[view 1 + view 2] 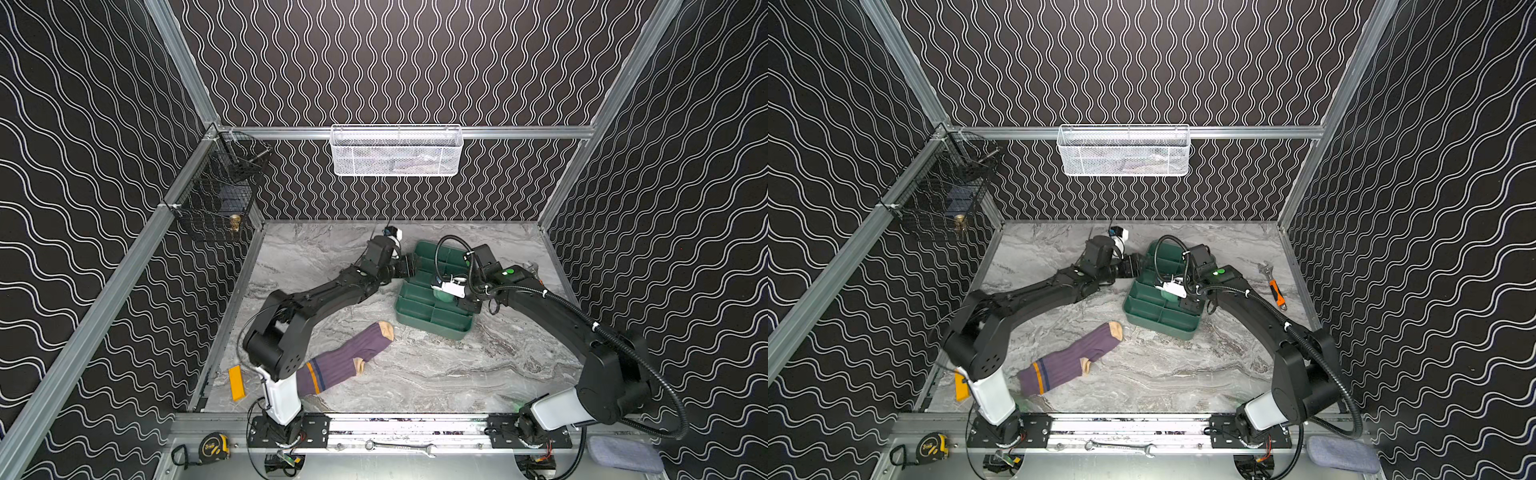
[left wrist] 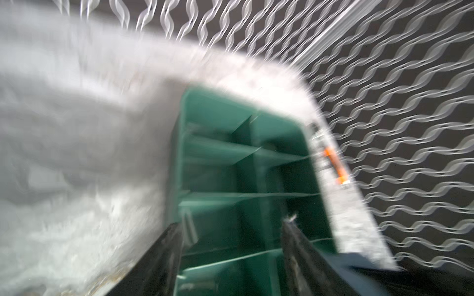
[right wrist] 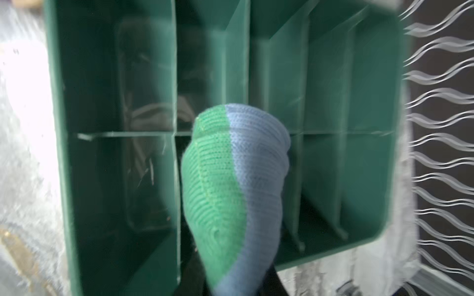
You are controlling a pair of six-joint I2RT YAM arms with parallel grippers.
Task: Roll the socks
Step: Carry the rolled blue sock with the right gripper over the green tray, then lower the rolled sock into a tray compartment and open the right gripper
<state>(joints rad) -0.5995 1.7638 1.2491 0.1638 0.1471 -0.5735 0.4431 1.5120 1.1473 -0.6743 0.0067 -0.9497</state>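
Left hand [image 2: 230, 253]: its fingers [image 2: 164, 258] are spread with nothing between them. It sits at the left rim of the green tray [image 1: 432, 328], pointing in over the compartments. The left wrist view is smeared by blur.
Right hand [image 1: 444, 293]: pinching the blue sock [image 3: 236, 192] above the middle of the tray.
Blue sock: bunched into a rounded bundle, with a green patch on one side and blue on the other. It hangs over the tray's centre dividers, and whether it touches them cannot be told.
Purple sock [image 1: 345, 359]: lies flat and unrolled on the surface [image 1: 457, 374], near the left arm. Its peach toe points toward the tray but stays apart from it. The striped cuff end lies by the arm's white base link.
Green tray: divided into compartments and resting on the surface, right of centre in both top views.
Wrench [image 1: 1276, 289]: orange-handled, on the surface between the tray and the right wall.
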